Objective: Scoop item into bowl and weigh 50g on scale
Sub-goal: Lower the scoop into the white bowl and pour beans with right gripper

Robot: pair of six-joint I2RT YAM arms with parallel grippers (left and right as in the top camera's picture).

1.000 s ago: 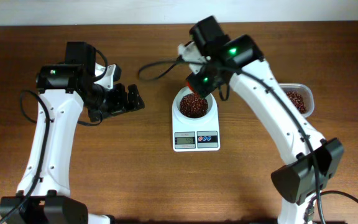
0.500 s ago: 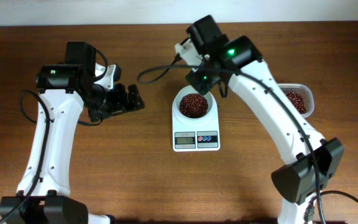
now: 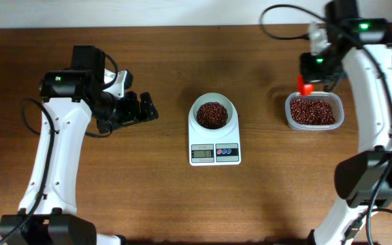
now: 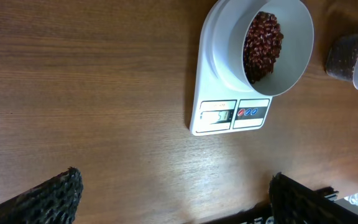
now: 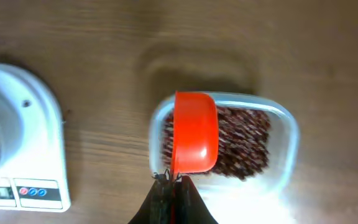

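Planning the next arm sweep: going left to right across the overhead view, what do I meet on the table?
Left gripper, open → white bowl of beans on the scale → clear tub. The red scoop overlaps the tub, so it is left out.

A brown wood-grain table (image 3: 182, 197) fills the scene, with a pale strip of wall (image 3: 114, 12) along its far edge. On the right side of the table, toward the back, sits a clear rounded-rectangular plastic tub (image 3: 315, 128), upright, its long side running left to right. A small orange-red plastic scoop (image 3: 305, 87) hovers over the tub's far left corner. From close by, the scoop (image 5: 194, 140) covers the left part of the tub (image 5: 291, 140), its smooth rounded cup turned toward the viewer. Whether anything lies in the scoop cannot be told.
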